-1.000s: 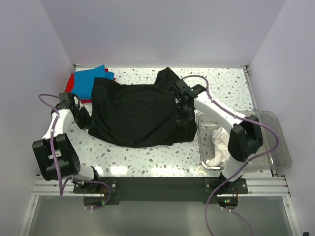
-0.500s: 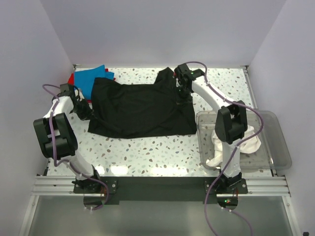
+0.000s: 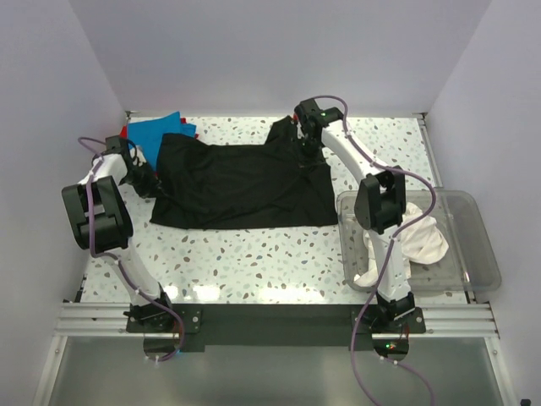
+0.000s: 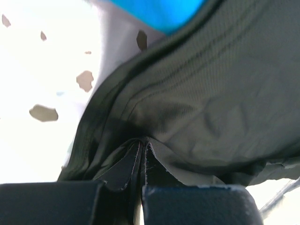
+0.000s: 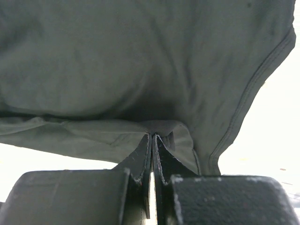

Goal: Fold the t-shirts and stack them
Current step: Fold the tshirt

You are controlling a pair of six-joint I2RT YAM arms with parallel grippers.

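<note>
**A:** What are the claws doing?

**B:** Both are clenched on cloth. The left claw (image 4: 140, 161) has a fold of the black t-shirt (image 3: 241, 186) nipped between its tips, right by a stitched hem. The right claw (image 5: 152, 152) pinches a pleat of the same shirt near another stitched edge.

**A:** Why one at each end?

**B:** My reading is that gripping two far-apart edges lets the arms draw the cloth taut and flat on the counter (image 3: 254, 258) ahead of a fold. The left claw sits at the shirt's left edge and the right one at its upper right corner.

**A:** Which way does it lie?

**B:** It is spread across the centre of the overhead frame, long axis running left to right. A bunched part pokes toward the top of the frame beside the right claw. Whether that is a sleeve or the collar, I cannot tell.

**A:** And the others?

**B:** The blue t-shirt (image 3: 161, 131) lies over the red t-shirt (image 3: 123, 134) at upper left, and the black shirt's corner overlaps the blue. White t-shirts (image 3: 423, 241) are heaped in the clear plastic bin (image 3: 482, 254) at lower right, not yet folded.
</note>
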